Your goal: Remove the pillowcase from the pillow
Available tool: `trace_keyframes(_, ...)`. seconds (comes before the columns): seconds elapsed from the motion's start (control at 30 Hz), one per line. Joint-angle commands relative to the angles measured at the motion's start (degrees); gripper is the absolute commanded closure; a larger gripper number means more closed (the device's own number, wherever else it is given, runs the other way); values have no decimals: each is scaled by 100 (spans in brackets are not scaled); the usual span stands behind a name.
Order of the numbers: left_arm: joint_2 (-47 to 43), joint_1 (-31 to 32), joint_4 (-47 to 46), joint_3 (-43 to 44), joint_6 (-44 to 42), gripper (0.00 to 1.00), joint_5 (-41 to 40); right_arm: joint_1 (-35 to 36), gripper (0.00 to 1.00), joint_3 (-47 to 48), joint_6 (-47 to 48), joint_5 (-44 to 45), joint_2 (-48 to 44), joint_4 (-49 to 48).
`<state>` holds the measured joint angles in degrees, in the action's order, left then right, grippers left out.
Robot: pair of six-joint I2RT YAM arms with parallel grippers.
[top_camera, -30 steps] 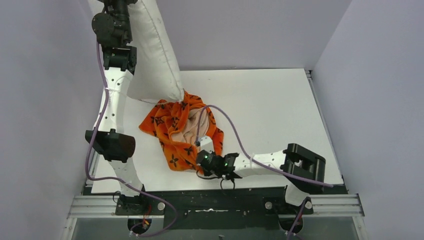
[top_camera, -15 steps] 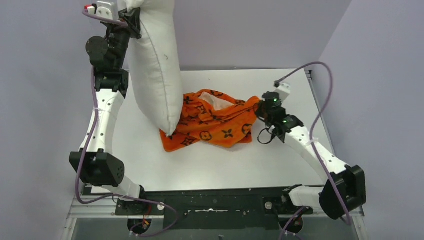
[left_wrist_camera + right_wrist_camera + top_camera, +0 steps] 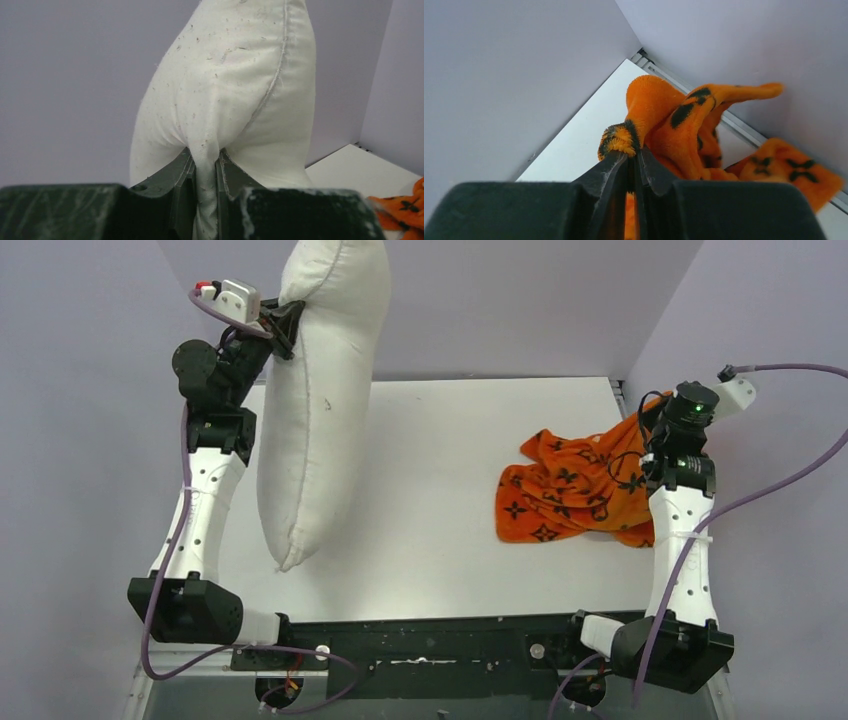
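The left tool (image 3: 205, 167) was pinched tight on a thin edge fold of the big plain white stuffed pillow (image 3: 318, 430), which hung over the left side of the white counter (image 3: 440, 520), all out of its cover. The right tool (image 3: 633, 159) was squeezed shut on a bunched edge of the bright orange fluffy pillowcase with black flower marks (image 3: 565, 495), whose rest lay heaped at the counter's right side, well apart from the pillow. Both looked soft, light and floppy, so I think an edge fold is the best place to pinch.

white pillow (image 3: 320, 410) hanging upright, orange monogram pillowcase (image 3: 575, 490) crumpled apart
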<state>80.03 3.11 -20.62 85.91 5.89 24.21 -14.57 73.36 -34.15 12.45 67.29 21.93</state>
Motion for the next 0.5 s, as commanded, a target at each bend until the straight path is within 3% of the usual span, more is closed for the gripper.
trace_keyframes(0.0,-471,-48,-481,397,-297,100,-442,94,91,88,134,-282,254,-73)
trace_keyframes(0.07,-496,-40,-238,525,-212,100,-632,115,77,-65,222,-599,487,-112)
trace_keyframes(0.13,-453,-32,186,775,-201,100,-733,265,30,-262,309,-820,678,-221)
trace_keyframes(0.2,-371,65,841,1115,-401,100,-969,609,11,-366,354,-458,799,-181)
trace_keyframes(0.27,-287,304,1345,1453,-903,100,-1522,1076,1,-477,343,24,827,-188)
trace_keyframes(0.33,-152,627,1882,1878,-1424,100,-2186,1494,0,-566,327,397,830,-246)
trace_keyframes(0.47,589,1237,3803,3318,-2140,100,-3286,1834,0,-632,240,553,852,-288)
